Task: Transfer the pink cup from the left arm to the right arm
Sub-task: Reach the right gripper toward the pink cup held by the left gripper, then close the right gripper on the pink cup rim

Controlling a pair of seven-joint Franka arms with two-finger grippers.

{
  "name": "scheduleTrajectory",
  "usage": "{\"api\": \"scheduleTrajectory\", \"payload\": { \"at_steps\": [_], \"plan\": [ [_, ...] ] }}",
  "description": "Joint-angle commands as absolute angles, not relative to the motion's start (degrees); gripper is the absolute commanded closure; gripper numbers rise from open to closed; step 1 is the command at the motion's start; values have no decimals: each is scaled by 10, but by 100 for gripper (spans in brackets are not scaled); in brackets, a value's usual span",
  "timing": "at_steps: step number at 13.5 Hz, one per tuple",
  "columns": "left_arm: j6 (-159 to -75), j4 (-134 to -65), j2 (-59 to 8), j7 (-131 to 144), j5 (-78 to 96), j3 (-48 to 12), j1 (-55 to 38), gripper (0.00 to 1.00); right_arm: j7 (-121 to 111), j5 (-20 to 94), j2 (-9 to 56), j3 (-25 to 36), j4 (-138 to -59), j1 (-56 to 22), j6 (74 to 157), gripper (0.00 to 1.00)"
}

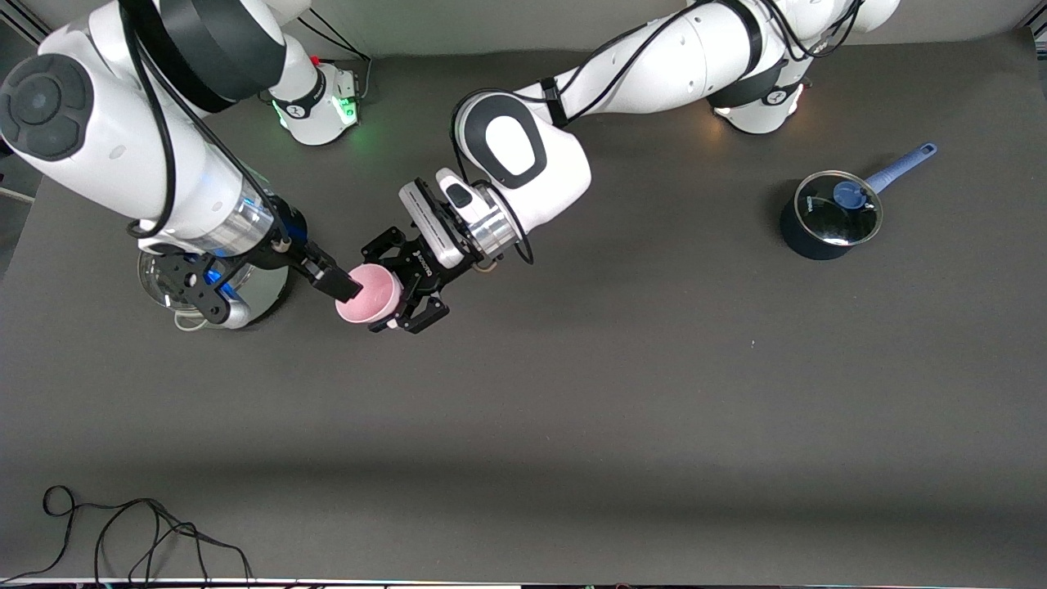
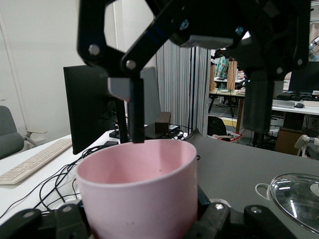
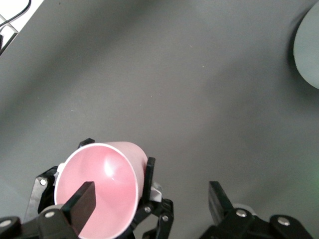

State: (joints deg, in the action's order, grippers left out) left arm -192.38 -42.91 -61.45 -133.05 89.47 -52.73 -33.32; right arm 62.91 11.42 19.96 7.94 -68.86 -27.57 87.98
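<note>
The pale pink cup (image 1: 372, 298) hangs above the table's middle with its mouth turned toward the right arm. My left gripper (image 1: 386, 286) is shut on the cup's body, a finger on each side; the left wrist view shows the cup (image 2: 139, 194) filling the space between its jaws. My right gripper (image 1: 325, 267) is open. One of its fingers (image 3: 82, 199) hangs just above the cup's mouth (image 3: 107, 184), and the other finger (image 3: 217, 196) stands well outside the cup, over bare table. The cup's base is hidden.
A silver pot with a glass lid (image 1: 168, 282) stands at the right arm's end. A dark blue pot with a glass lid and blue handle (image 1: 830, 217) stands at the left arm's end. A black cable (image 1: 123, 532) lies near the table's front edge.
</note>
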Motion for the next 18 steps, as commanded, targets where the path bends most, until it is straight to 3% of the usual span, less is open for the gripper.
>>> {"api": "scheduleTrajectory", "payload": {
  "at_steps": [1, 3, 7, 9, 10, 18],
  "plan": [
    [-1936, -421, -606, -1319, 896, -516, -345, 100, 643, 130, 216, 81, -664, -275, 883, 1],
    [-1936, -421, -606, -1319, 896, -516, -345, 100, 643, 130, 217, 79, -666, -275, 885, 6],
    [-1936, -421, -606, -1319, 896, -516, -345, 100, 659, 130, 217, 78, -664, -275, 885, 66],
    [-1939, -422, -606, -1319, 896, -516, -345, 100, 671, 130, 217, 78, -664, -275, 886, 92],
    [-1939, -422, -606, -1319, 896, -516, -345, 100, 671, 130, 217, 78, -664, -275, 886, 100],
    [-1940, -423, -606, -1318, 896, -515, -345, 100, 670, 130, 216, 78, -663, -275, 886, 100]
  ]
}}
